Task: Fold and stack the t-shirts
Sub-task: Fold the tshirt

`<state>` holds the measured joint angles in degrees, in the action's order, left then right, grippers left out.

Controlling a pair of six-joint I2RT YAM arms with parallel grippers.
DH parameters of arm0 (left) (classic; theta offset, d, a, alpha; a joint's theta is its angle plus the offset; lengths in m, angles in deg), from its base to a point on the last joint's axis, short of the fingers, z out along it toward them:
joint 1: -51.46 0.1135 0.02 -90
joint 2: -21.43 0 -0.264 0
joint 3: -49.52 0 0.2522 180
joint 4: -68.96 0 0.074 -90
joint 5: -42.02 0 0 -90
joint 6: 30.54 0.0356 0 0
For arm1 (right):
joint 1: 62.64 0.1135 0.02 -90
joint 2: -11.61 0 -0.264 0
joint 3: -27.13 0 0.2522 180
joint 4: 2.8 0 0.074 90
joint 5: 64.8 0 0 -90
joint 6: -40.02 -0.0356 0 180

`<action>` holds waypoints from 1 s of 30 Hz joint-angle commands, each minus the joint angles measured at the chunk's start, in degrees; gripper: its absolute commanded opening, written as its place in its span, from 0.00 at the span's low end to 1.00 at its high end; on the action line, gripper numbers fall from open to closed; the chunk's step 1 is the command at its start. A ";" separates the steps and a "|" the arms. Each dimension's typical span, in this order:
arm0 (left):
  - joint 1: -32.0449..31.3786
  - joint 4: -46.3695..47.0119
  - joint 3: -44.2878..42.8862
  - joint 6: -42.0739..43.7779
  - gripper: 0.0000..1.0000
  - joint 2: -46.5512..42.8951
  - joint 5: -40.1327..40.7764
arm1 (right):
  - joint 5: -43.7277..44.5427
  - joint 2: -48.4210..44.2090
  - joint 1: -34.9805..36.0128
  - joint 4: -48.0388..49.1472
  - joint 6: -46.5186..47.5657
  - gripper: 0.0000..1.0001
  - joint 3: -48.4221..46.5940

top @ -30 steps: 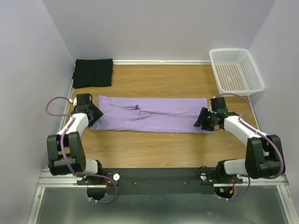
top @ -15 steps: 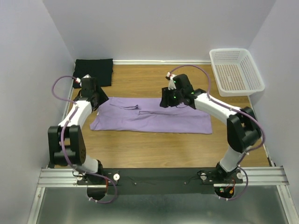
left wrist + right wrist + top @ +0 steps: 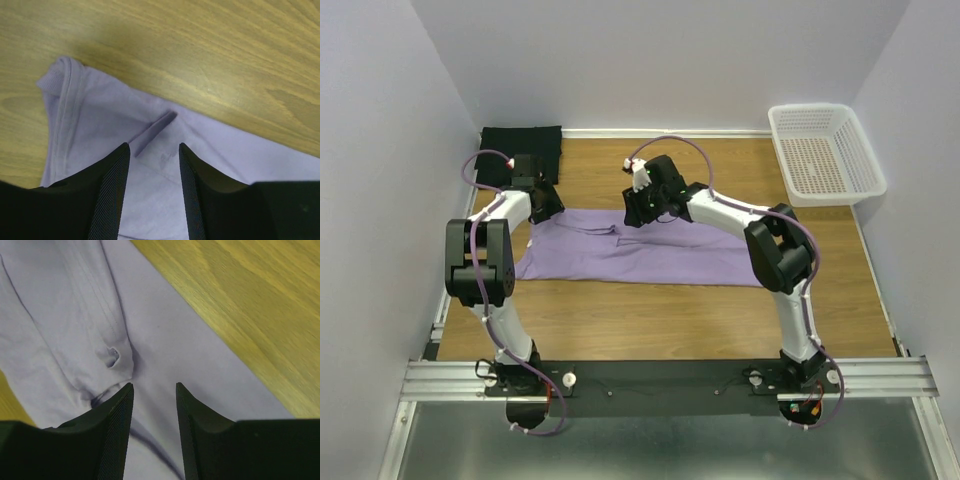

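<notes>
At the far edge of the purple shirt [image 3: 650, 250], spread flat mid-worktop [image 3: 660, 320] | step: next fold; black shirt [image 3: 520, 152] lies folded in the far-left corner | left fingers [image 3: 112, 190] part-open over the left corner, holding nothing; right fingers [image 3: 112, 430] likewise near a sleeve seam | next (my guess): pinch both spots, lift together | writing: none readable

Left hand [image 3: 153, 146] forward, right hand [image 3: 154, 386] leftward

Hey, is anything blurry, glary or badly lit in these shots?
Top view: even light, sharp, no glare. Left wrist: lavender shirt crisp, pale sheen on the wooden table. Right wrist: shirt sharp, wood grain slightly soft.
</notes>
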<state>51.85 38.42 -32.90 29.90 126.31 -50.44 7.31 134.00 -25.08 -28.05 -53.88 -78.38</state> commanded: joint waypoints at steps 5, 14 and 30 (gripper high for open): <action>-0.12 -1.24 -2.00 2.31 0.52 3.84 -1.14 | -4.61 6.37 2.34 0.94 3.46 0.47 -7.48; -0.21 -1.51 -1.56 3.02 0.45 4.02 -0.79 | -6.19 6.38 3.31 0.85 5.66 0.47 -7.40; -0.21 -2.56 -1.30 2.76 0.35 1.47 4.02 | -5.66 3.82 4.10 0.76 6.54 0.47 -6.60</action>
<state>51.80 37.33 -34.19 32.46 129.81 -50.09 2.80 140.16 -21.86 -28.00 -48.61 -84.87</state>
